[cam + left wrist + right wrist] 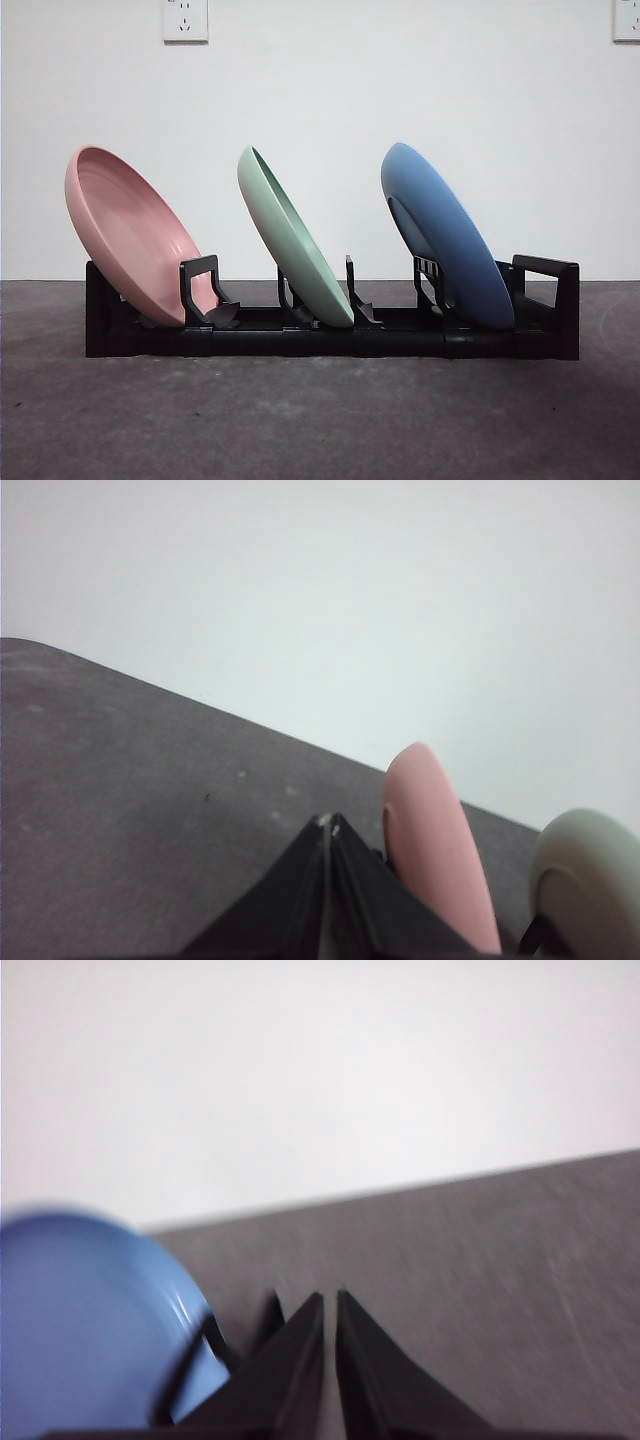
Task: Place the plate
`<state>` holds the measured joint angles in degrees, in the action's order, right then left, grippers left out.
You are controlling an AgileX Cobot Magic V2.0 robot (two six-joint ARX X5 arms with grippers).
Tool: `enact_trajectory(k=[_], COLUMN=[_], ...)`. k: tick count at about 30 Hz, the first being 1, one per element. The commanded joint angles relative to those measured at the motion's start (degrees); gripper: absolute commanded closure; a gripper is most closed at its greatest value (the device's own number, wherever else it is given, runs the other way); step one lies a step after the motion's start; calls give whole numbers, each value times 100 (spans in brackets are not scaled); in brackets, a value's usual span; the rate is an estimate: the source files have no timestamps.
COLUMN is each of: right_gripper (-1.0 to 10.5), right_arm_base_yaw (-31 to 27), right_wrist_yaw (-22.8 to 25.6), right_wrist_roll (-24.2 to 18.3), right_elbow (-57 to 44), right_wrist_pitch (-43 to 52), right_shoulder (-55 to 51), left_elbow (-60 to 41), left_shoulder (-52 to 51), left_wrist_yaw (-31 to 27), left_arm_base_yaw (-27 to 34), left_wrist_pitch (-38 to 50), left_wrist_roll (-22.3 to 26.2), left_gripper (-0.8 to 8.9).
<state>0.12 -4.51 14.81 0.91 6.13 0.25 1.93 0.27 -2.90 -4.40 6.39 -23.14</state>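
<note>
Leaning in the black rack (330,340) are pink plate (130,235), green plate (295,240) and blue plate (445,235), while left gripper (329,825) and right gripper (330,1300) sit pinched together, holding nothing.

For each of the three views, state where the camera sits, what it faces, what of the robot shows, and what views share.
Front: low, at table height, facing the rack side-on; no robot visible.
Left wrist: on the left arm, over the left tool, shut, beside the pink plate.
Right wrist: on the right arm, over the right tool, nearly shut, beside the blue plate.
Shared: front also shows both plates.
</note>
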Motion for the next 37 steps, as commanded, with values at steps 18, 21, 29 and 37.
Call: enact_trajectory(k=[18, 21, 29, 37], right_gripper=[934, 934, 934, 866], right_arm_base_yaw=[20, 20, 74, 365], right_wrist_yaw=[-1141, -1458, -2159, -2138], right_wrist_roll=[732, 271, -570, -1335], right_elbow=[1956, 2461, 3759, 4577], right_wrist_pitch=[-1565, -2055, -3390, -4286], right_shoulder=[1403, 1993, 3595, 4924], left_elbow=[2164, 2559, 3786, 4802], left_shoulder=[1001, 1429, 2983, 4653], left_wrist_yaw=[732, 1152, 1552, 1631], left_arm_base_yaw=[-11, -11, -11, -11], left_wrist_pitch=[-2387, -2704, -4271, -5652], left_wrist_roll=[153, 278, 1043, 1779], left_gripper=[803, 802, 802, 718])
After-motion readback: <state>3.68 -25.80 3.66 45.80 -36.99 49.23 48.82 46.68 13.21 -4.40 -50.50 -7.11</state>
